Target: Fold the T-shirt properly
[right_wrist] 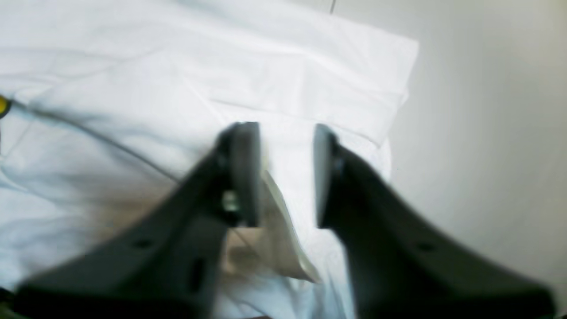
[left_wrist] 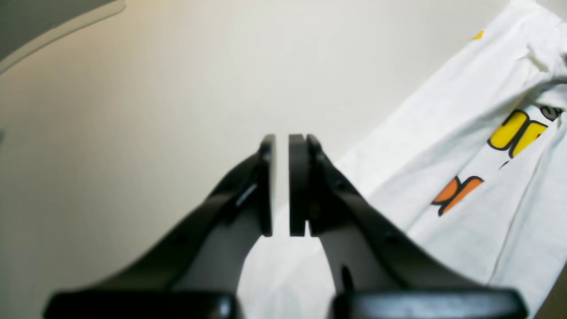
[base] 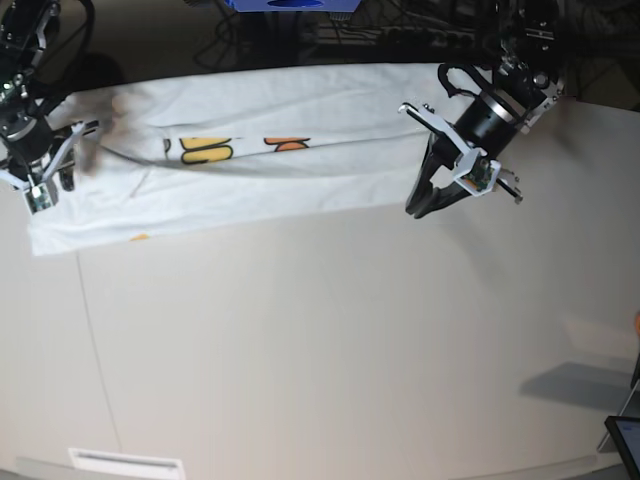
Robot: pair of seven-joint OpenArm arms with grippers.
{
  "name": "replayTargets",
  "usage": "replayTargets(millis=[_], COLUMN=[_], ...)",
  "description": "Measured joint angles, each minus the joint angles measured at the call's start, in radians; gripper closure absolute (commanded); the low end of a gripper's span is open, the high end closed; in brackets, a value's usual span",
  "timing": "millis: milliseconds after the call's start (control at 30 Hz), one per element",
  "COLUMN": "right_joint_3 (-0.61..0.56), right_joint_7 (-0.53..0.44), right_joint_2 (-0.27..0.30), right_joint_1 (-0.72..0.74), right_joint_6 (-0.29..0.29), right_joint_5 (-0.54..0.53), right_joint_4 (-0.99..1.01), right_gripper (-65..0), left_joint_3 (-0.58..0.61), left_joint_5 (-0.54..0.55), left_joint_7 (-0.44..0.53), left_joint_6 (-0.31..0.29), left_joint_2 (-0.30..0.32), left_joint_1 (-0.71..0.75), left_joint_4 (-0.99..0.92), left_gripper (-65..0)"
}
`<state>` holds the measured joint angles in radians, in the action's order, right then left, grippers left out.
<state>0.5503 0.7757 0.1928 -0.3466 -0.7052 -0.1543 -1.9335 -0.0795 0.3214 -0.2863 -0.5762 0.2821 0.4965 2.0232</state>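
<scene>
The T-shirt point(base: 300, 175) lies as a long white band across the far side of the table, with yellow letters point(base: 205, 150) and orange letters point(base: 290, 145) showing. My left gripper point(base: 420, 205) sits at the band's right end. In its wrist view the left gripper point(left_wrist: 282, 141) has only a thin white slit between the pads, at the edge of the T-shirt point(left_wrist: 465, 146). My right gripper point(base: 45, 190) is over the band's left end. In its wrist view the right gripper point(right_wrist: 285, 133) is blurred, jaws apart over the T-shirt point(right_wrist: 266, 66), a raised fold beside one finger point(right_wrist: 243, 177).
The beige table point(base: 330, 340) stretches toward the near edge, with a thin seam line point(base: 90, 330) on its left side. Cables and a blue object point(base: 290, 5) sit behind the shirt. A white label point(base: 125, 463) lies near the front left, a dark device point(base: 625, 435) at the right edge.
</scene>
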Motion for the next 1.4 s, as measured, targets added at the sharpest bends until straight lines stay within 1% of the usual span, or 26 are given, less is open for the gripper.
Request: replayTargets(millis=[33,67,100,167,233,300,367,433,467,500,533,567,633,767,833,900,967,1100,1167,1233,1333,1400], right_joint_3=[-0.001,-0.001,-0.001,-0.002,-0.01,-0.013,-0.014,-0.026,-0.049,-0.077,-0.102,-0.117,-0.126,-0.124,-0.126,-0.134,-0.134,-0.135,-0.152,-0.183,-0.214,-0.228], right_joint_7=[0.0,0.0,0.005,0.005,0.006,0.005,0.003,0.0,0.006,0.005,0.003,-0.002,0.002,-0.027,-0.03,-0.043,-0.048,-0.047,-0.055,-0.07,-0.102,-0.139], right_joint_2=[0.002,0.003,0.002,-0.001,0.002,0.002,0.002,0.003,0.007,0.021,0.034,0.037,0.038,0.047,0.053,0.077,0.085,0.087,0.104,0.115,0.111,0.106], right_joint_1=[0.001,0.001,0.001,0.0,0.0,0.001,0.003,0.009,0.014,0.014,0.014,0.019,0.041,0.093,0.126,0.151,0.181,0.266,0.312,0.358,0.427,0.441], right_joint_6=[0.001,0.003,0.003,0.001,0.002,0.002,0.001,0.003,0.01,0.008,-0.006,-0.003,0.003,0.005,0.006,-0.005,-0.005,-0.004,-0.011,-0.01,0.002,0.013], right_joint_5=[0.0,0.001,0.0,-0.001,0.0,0.0,-0.003,0.0,0.003,0.002,-0.006,-0.007,0.002,-0.016,-0.021,-0.034,-0.042,-0.042,-0.039,0.006,0.12,0.147], right_joint_4=[0.0,0.0,0.0,0.0,0.0,0.001,0.009,0.04,0.065,0.091,0.115,0.14,0.201,0.281,0.319,0.358,0.394,0.475,0.528,0.575,0.625,0.644], right_gripper=[0.0,-1.5,-1.9,-0.6,-0.3,-0.3,-0.3,-0.3,-0.3,-0.3,-0.3,-0.3,-0.3,-0.3,-0.3,-0.3,-0.3,-0.3,-0.3,-0.3,-0.3,-0.3], left_joint_3=[-0.017,-0.03,-0.039,-0.045,-0.046,-0.039,-0.037,-0.04,-0.04,-0.042,-0.042,-0.043,-0.048,-0.051,-0.051,-0.051,-0.048,-0.044,-0.042,-0.04,-0.04,-0.041], left_joint_5=[-0.002,-0.01,-0.038,-0.126,-0.211,-0.299,-0.38,-0.421,-0.449,-0.453,-0.461,-0.462,-0.455,-0.443,-0.433,-0.425,-0.426,-0.431,-0.438,-0.452,-0.456,-0.464], left_joint_7=[-0.002,0.0,0.004,0.001,-0.003,-0.001,0.003,0.003,0.005,0.005,0.004,0.0,0.023,0.049,0.043,0.0,-0.062,-0.13,-0.172,-0.21,-0.247,-0.252], left_joint_6=[0.0,0.001,0.001,0.002,0.008,-0.006,-0.006,0.0,0.0,0.0,0.0,-0.002,-0.003,0.0,0.0,-0.003,-0.003,-0.009,-0.011,-0.004,-0.003,-0.003], left_joint_2=[-0.008,-0.013,-0.013,-0.024,-0.064,-0.113,-0.155,-0.174,-0.18,-0.182,-0.183,-0.185,-0.181,-0.179,-0.179,-0.179,-0.179,-0.18,-0.182,-0.185,-0.186,-0.185], left_joint_1=[0.015,0.031,0.045,0.077,0.117,0.154,0.174,0.168,0.161,0.154,0.148,0.138,0.113,0.051,0.021,-0.02,-0.067,-0.176,-0.244,-0.294,-0.349,-0.372], left_joint_4=[-0.001,-0.004,-0.011,-0.016,-0.019,-0.02,-0.023,-0.056,-0.076,-0.098,-0.119,-0.138,-0.169,-0.232,-0.252,-0.261,-0.265,-0.306,-0.337,-0.359,-0.386,-0.396], left_gripper=[-4.4,-4.2,-4.2,-4.0,-3.9,-3.9,-3.9,-3.9,-3.9,-3.9,-3.9,-3.9,-3.9,-3.9,-3.9,-3.9,-3.9,-3.9,-3.9,-4.0,-4.0,-4.0])
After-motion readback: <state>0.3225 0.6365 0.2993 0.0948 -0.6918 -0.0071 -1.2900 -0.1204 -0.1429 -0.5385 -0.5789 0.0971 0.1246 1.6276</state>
